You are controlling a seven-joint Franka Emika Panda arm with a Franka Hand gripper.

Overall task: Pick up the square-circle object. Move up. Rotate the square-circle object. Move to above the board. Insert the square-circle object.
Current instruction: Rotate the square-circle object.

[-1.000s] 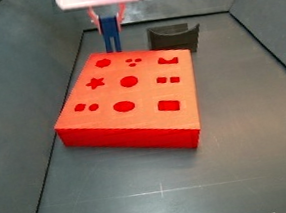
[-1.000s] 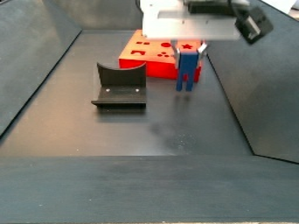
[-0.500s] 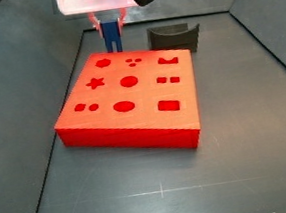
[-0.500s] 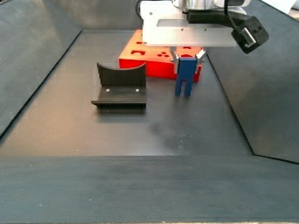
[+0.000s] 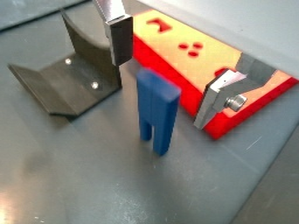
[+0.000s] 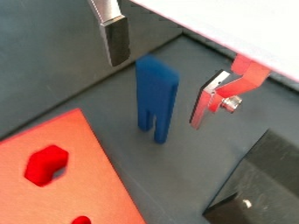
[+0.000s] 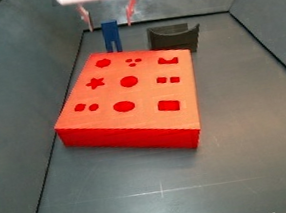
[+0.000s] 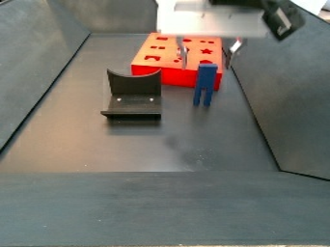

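Grey floor, gripper jaws apart above square-circle object.

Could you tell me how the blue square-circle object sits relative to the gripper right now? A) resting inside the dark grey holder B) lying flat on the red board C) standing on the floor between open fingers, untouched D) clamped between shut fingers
C: in both wrist views the square-circle object stands upright, prongs down, on the floor, with gaps to both fingers of the open gripper.

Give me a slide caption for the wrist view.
Open gripper straddles the upright blue square-circle object, standing on grey floor between red board and dark curved holder.
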